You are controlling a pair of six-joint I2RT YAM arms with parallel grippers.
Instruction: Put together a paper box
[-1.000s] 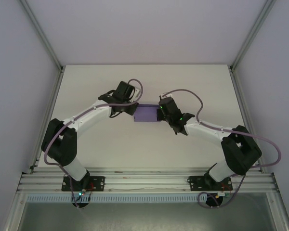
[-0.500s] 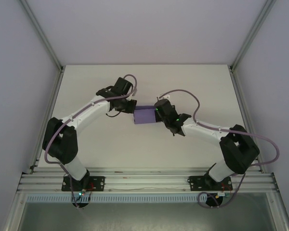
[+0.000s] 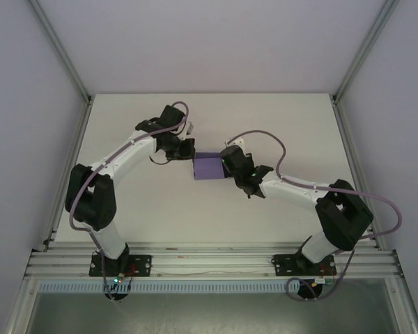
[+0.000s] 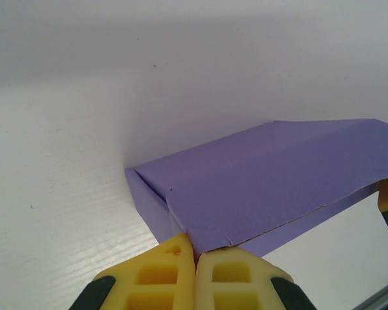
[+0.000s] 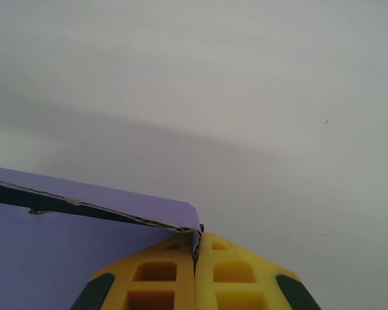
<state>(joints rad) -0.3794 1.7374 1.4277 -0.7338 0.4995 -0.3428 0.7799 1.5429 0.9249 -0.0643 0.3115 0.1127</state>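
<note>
Over the white table [image 3: 125, 202] is one thing, the paper box [image 3: 209, 168], a purple, flattish folded form held up above the middle of the surface, well out from the arm bases. Its long axis runs across the table from side to side, so each end points at one arm. Neither arm is clearly nearer, since both reach in to meet it, one at each short end.

The left gripper [image 4: 195, 244] comes at the box's left end from the far-left side. Its yellow fingers are pressed together, their tips touching a near corner where a flap edge meets the side wall. The rest of the box stretches straight ahead and to the right of them. I cannot tell from that close view whether any card is caught in the seam.

The right gripper [image 5: 195, 240] sits at the opposite end, also closed. A thin sliver of purple card runs down between its pads, so it appears to pinch a flap there. The box body lies to the left of these fingers, its raw cut edge slanting away up and leftward.
</note>
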